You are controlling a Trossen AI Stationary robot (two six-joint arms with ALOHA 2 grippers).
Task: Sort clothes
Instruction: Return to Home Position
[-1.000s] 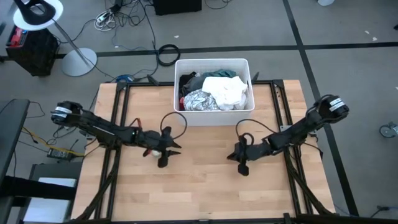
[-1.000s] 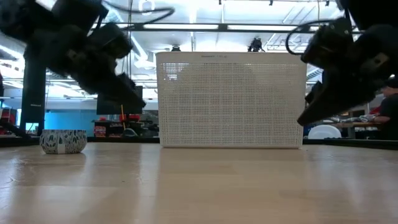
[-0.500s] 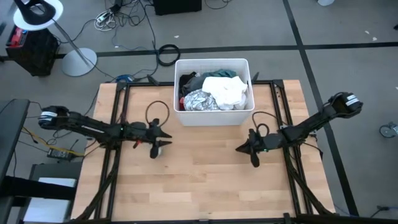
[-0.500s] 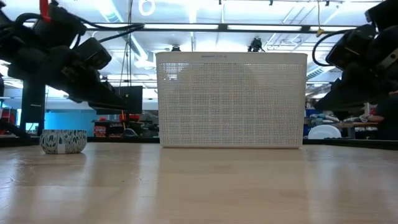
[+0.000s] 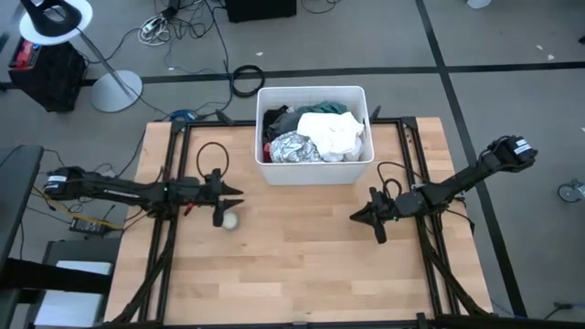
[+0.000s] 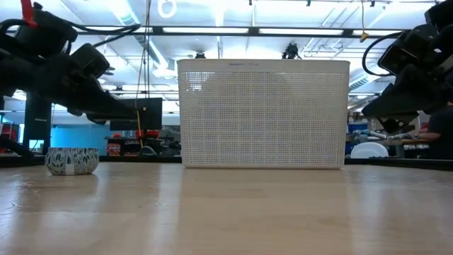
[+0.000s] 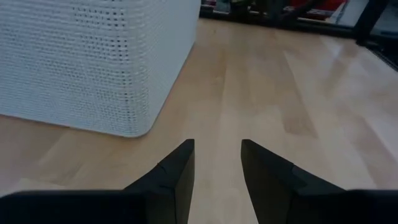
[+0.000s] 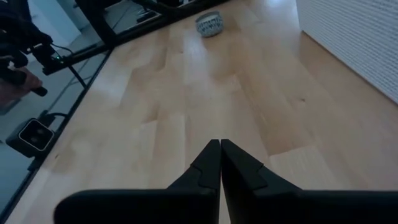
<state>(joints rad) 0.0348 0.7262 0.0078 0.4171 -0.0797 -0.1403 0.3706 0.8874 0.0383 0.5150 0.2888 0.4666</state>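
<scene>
The clothes lie heaped in the white bin [image 5: 366, 160] at the table's far middle: a white piece [image 5: 331, 135], a white-patterned piece [image 5: 291, 148], teal [image 5: 324, 108], black [image 5: 279, 119] and a bit of red [image 5: 266, 146]. My left gripper [image 5: 236, 194] is open and empty, above the table to the left of the bin; in its wrist view [image 7: 216, 149] the bin's corner [image 7: 140, 118] is ahead. My right gripper [image 5: 356, 217] is shut and empty, right of the table's middle; it also shows in its wrist view [image 8: 219, 146].
A small pale patterned bowl stands on the wood just to the near side of my left gripper; it also shows in the low view [image 6: 72, 160] and the right wrist view [image 8: 209, 23]. Bare wood spans the table's near half.
My left gripper has drawn back toward the table's left edge and a little toward the far edge, off the bowl, which stays where it was. My right gripper has gone toward the table's right edge and slightly toward the far edge.
</scene>
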